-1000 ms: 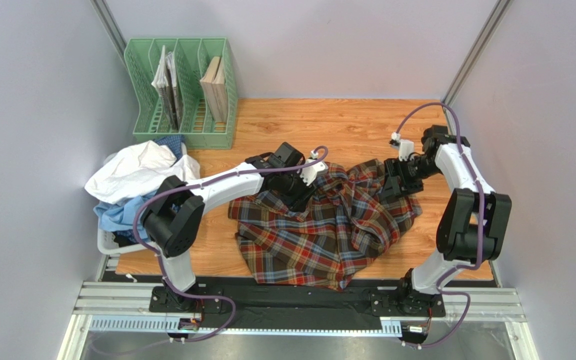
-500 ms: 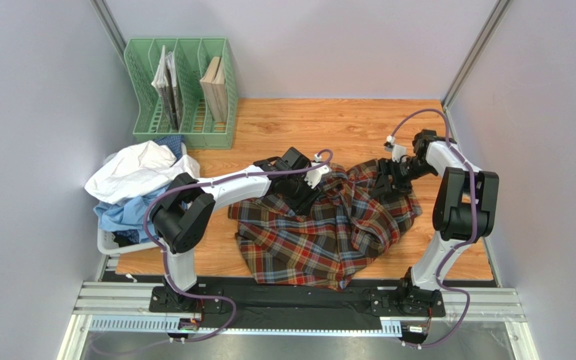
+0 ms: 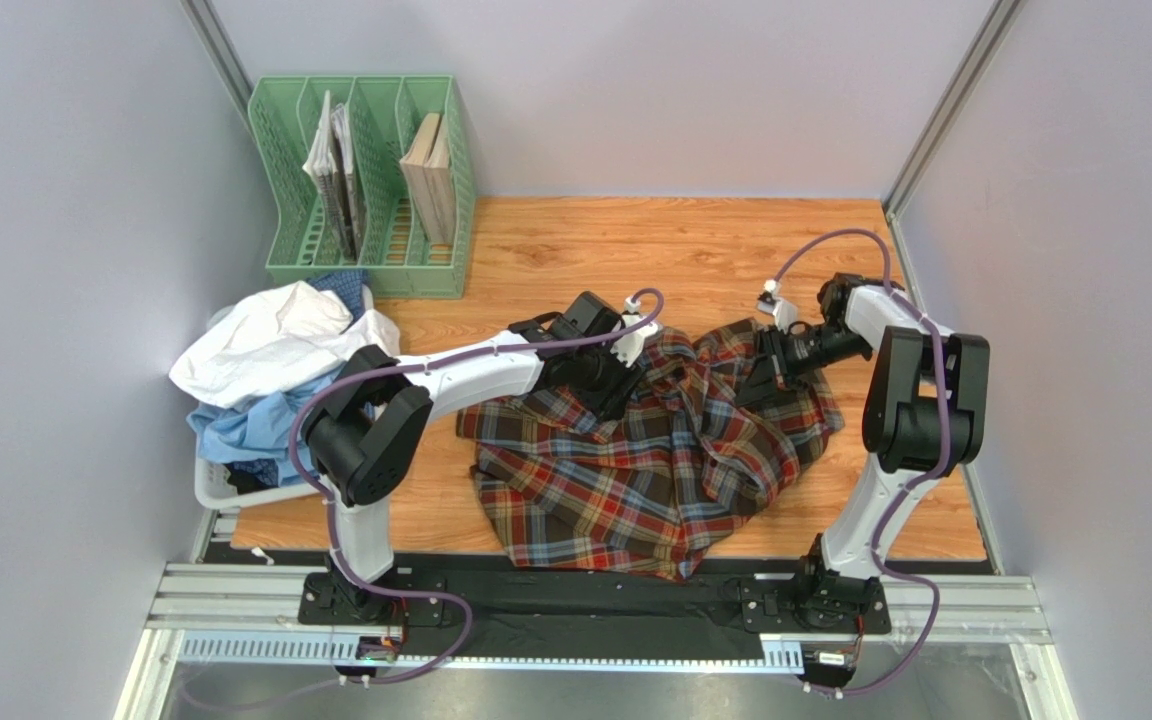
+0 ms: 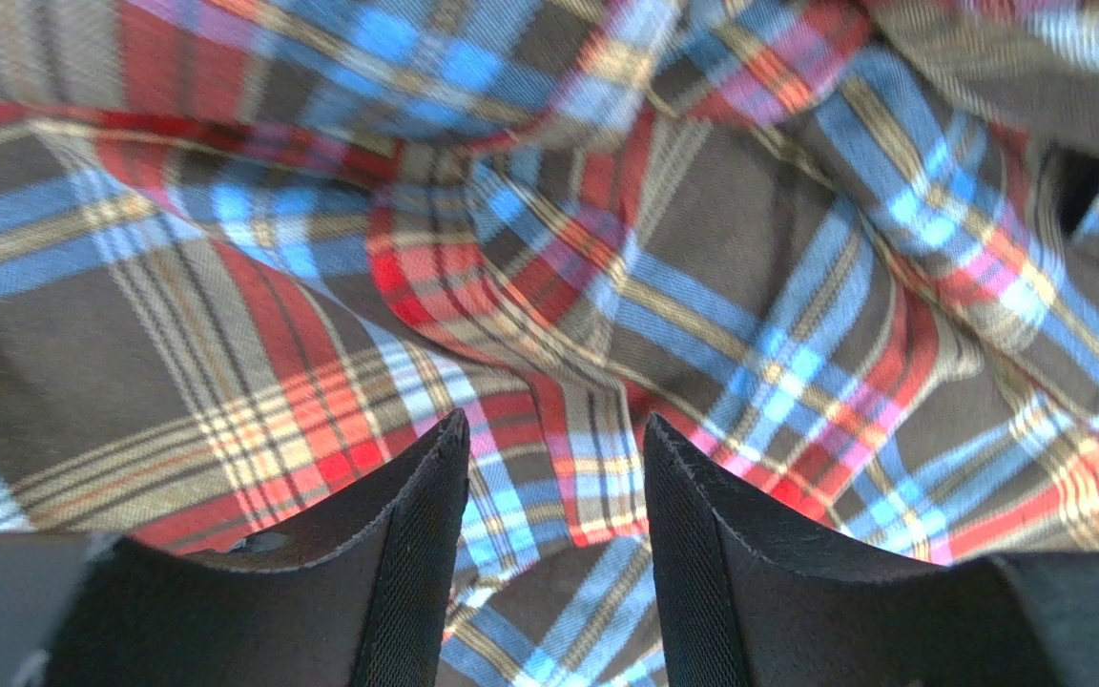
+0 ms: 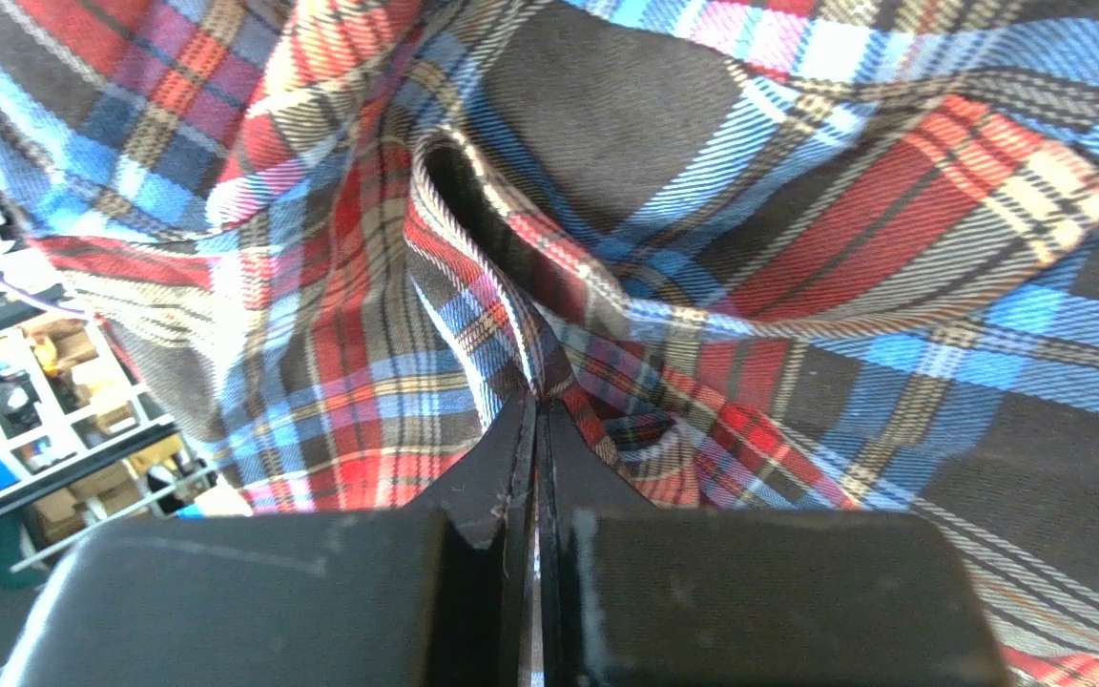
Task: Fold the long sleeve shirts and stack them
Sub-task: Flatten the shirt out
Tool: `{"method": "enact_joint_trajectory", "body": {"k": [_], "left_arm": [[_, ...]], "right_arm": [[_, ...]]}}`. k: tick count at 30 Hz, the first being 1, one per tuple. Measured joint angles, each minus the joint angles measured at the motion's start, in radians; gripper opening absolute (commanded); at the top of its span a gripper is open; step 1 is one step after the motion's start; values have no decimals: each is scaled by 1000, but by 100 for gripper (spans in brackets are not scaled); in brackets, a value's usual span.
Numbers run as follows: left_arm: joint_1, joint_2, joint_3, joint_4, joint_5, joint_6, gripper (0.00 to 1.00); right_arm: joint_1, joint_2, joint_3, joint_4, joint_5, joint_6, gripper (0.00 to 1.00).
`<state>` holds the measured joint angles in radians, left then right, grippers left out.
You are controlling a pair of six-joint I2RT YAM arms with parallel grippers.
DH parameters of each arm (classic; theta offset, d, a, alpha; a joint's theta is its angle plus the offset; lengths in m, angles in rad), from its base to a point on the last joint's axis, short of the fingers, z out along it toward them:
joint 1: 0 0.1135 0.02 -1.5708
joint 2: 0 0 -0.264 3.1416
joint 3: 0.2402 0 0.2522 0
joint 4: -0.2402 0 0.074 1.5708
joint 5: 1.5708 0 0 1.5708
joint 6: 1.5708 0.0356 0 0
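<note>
Top external view is showing the tartan shirt (image 3: 642, 465) lying crumpled at the middle of the wooden surface (image 3: 657, 248), with a heap of white and light blue shirts (image 3: 274, 353) sitting at the left edge, just in front of a green rack (image 3: 364, 188). Left gripper (image 4: 553, 430) is hanging with its jaws apart, tips right at the plaid cloth on the shirt's far-left part. Right gripper (image 5: 535, 408) is pressing its jaws together, pinching a raised fold on the shirt's far-right part.
</note>
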<state>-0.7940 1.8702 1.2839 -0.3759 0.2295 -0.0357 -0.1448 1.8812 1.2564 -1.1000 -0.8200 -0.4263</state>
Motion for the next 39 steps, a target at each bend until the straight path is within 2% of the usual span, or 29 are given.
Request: {"method": "enact_joint_trajectory", "body": {"k": [8,14,18,23,27,28,35,39], "left_arm": [[-7,0,0,70,-66,-53,53],[-14,42,38,84,-121,-77,48],[-14,76,51,81,-167,-90,35],[-14,79,51,71,-224,-93,26],[-14,63,45,46,-256,-83,5],[-13,51,40,35,-258,-75,2],[44,-82,41,-103,-177,31,0],[153,-139,123,-253,-50,151,0]], "right_arm": [[-10,-41,0,-11,-56,7,0],[-38,-86,2,-31,-100,11,0],[-58,-90,11,-48,-120,11,0],[-82,-96,24,-74,-136,10,0],[-99,-103,36,-92,-148,6,0],[-102,-105,39,-98,-153,6,0],[-166,-139,114,-153,-218,8,0],[-267,-183,267,-169,-292,42,0]]}}
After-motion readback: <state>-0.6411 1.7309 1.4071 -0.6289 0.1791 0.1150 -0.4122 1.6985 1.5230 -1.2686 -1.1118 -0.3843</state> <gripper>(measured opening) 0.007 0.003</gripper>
